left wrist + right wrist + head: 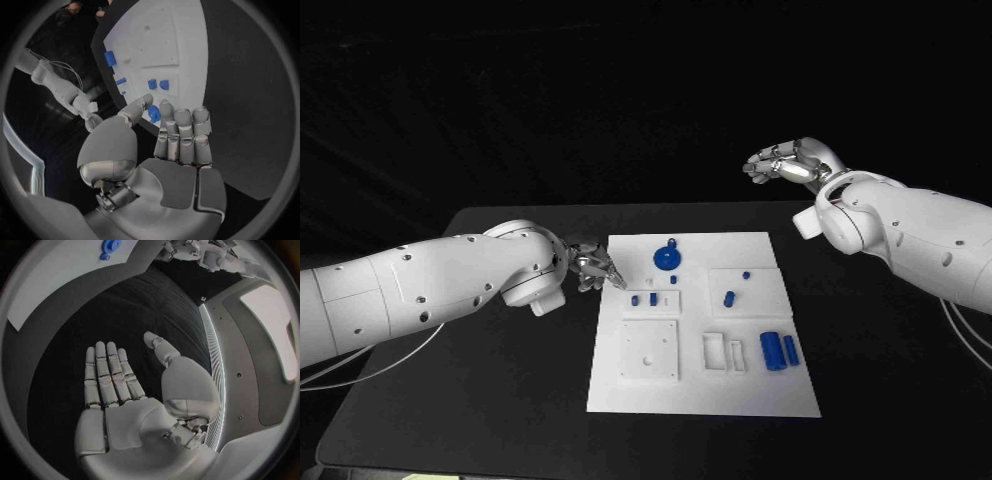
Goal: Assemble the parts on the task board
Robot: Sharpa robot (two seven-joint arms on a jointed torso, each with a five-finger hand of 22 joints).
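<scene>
The white task board lies mid-table. A round blue disc with a knob sits at its far end. Small blue parts lie near the middle and two long blue cylinders on the right. My left hand hovers at the board's far left edge, fingers partly bent and holding nothing. In the left wrist view the left hand has the blue disc showing between thumb and fingers, apart from them. My right hand is raised beyond the far right corner; the right hand is flat and empty.
The board carries raised white plates with holes and slots. Black table extends left and right of the board. In the right wrist view the board corner and the blue disc lie far from the right hand.
</scene>
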